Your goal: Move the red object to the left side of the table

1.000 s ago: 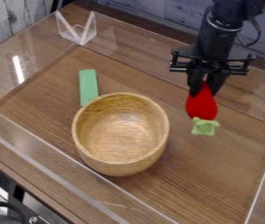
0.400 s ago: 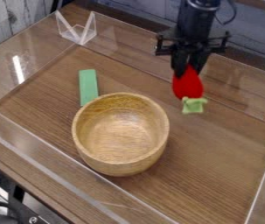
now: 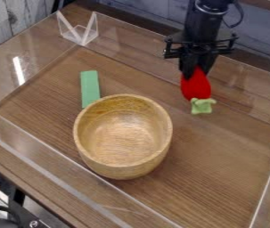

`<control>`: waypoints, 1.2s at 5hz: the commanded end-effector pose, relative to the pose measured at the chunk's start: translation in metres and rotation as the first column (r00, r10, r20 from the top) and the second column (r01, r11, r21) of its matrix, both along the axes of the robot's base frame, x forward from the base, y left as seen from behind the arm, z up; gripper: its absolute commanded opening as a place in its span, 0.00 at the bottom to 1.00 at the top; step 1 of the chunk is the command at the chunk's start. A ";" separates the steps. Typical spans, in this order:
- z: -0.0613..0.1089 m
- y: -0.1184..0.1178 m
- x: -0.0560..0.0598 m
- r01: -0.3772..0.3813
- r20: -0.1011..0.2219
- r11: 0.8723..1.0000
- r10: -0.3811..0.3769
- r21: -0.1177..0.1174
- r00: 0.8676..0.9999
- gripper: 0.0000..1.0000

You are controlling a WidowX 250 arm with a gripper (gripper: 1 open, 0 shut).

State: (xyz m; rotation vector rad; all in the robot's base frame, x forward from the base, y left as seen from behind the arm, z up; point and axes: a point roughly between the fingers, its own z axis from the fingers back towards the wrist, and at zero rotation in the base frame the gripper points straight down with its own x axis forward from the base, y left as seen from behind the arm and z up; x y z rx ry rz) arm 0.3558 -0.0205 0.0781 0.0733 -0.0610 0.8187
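Since the earlier frame: gripper and red object had shifted left and toward the far wall. Jaws clamped narrow on the red object, green end hanging low, right of the wooden bowl. Step: carrying. Next, likely: travel left across the table, past the green strip, then release.

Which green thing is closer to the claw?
The little leafy green end of the red strawberry toy, right under the claw. The flat green strip lies far off.
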 end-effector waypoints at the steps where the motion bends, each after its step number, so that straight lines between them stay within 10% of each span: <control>1: 0.020 0.005 0.013 -0.008 0.064 1.000 0.008 -0.001 0.998 0.00; 3: -0.006 0.014 0.016 0.030 0.068 1.000 -0.029 -0.008 0.997 0.00; 6: 0.007 0.028 0.016 -0.102 0.072 0.994 0.104 -0.029 0.992 0.00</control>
